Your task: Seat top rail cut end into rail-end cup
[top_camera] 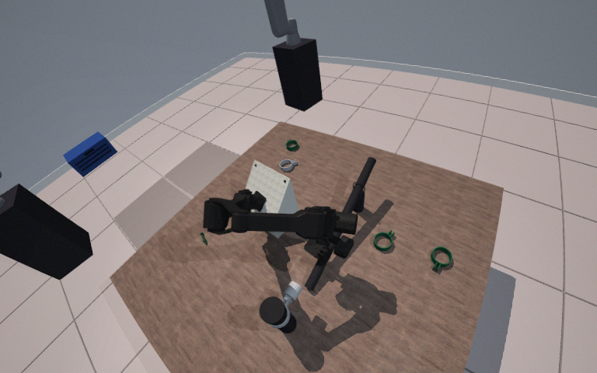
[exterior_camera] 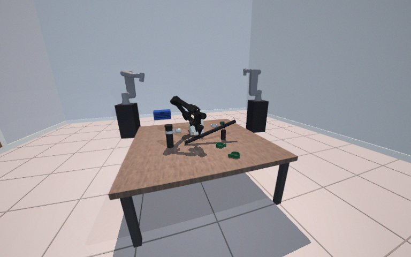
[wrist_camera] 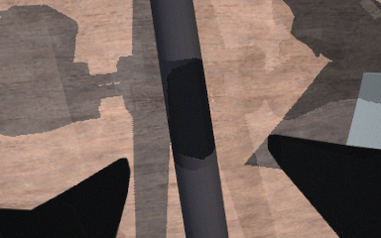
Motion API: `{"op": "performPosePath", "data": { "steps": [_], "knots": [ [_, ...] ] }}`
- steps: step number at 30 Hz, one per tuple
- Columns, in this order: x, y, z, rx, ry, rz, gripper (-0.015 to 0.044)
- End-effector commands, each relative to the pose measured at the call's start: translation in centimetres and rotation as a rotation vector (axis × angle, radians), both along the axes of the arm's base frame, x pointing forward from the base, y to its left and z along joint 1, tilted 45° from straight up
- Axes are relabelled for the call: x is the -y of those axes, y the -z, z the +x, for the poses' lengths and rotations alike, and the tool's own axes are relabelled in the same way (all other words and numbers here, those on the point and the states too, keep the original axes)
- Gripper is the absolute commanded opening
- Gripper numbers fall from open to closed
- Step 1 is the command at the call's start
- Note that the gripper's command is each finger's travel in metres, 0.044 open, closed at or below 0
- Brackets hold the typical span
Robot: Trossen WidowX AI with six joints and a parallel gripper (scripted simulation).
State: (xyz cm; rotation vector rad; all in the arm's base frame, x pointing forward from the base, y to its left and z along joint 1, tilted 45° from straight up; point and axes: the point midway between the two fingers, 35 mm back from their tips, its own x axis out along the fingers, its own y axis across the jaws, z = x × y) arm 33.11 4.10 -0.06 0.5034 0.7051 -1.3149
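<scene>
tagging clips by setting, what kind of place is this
Probably a robot test room: a wooden table on a bare tiled floor, grey arms on black pedestals behind it, and fence fittings beside the rail.

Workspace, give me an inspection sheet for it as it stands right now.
Surface: wooden table, heavily shadowed.
Job's things: dark rail slanting through the loop cap; its low end short of the silver cup on the big post.
Clutter: three green rings, one grey ring, white wedge block.
Pincer: open, straddling the rail, not gripping.
Cables: nothing seen.
Surroundings: blue crate, two black pedestals on tiled floor.
</scene>
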Motion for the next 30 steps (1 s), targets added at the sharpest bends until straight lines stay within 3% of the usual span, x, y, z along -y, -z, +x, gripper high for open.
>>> {"op": "performPosePath", "data": {
  "steps": [1,30],
  "knots": [
    [0.5,0.6,-0.1,-0.010,-0.004,-0.009,0.0440],
    [3.8,3.9,0.3,-0.009,-0.004,-0.011,0.0440]
  ]
}}
